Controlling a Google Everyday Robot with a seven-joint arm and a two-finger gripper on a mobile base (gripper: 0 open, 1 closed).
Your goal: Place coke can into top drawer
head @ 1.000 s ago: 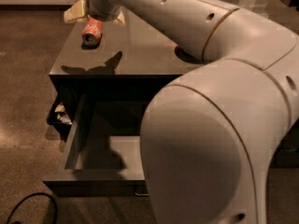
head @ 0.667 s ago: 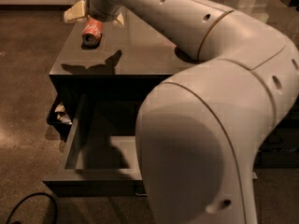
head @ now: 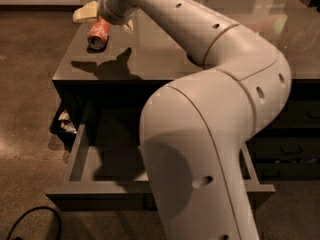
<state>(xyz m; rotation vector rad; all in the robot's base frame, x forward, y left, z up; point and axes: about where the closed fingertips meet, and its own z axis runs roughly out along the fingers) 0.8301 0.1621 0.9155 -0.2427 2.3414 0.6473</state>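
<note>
The coke can [head: 98, 34], red-orange with a silver end, lies on the far left corner of the dark counter top [head: 155, 54]. My gripper [head: 104, 22] is open above it, with cream fingers [head: 84, 12] on either side. The can's shadow falls on the counter just below it. The top drawer [head: 78, 151] stands pulled out below the counter's front edge, with its grey floor showing at the left. My arm covers its middle and right part. The can is behind and above the drawer, not over it.
Narrower dark stacked drawers [head: 292, 151] sit at the right under the counter. A small dark bin with light scraps [head: 65, 123] hangs at the cabinet's left side. A black cable [head: 30, 219] lies on the brown floor at the bottom left.
The can stays at the same spot on the counter's left corner, and the gripper has moved slightly right. My arm's elbow has shifted, and its bulk now covers the drawer's middle and right.
</note>
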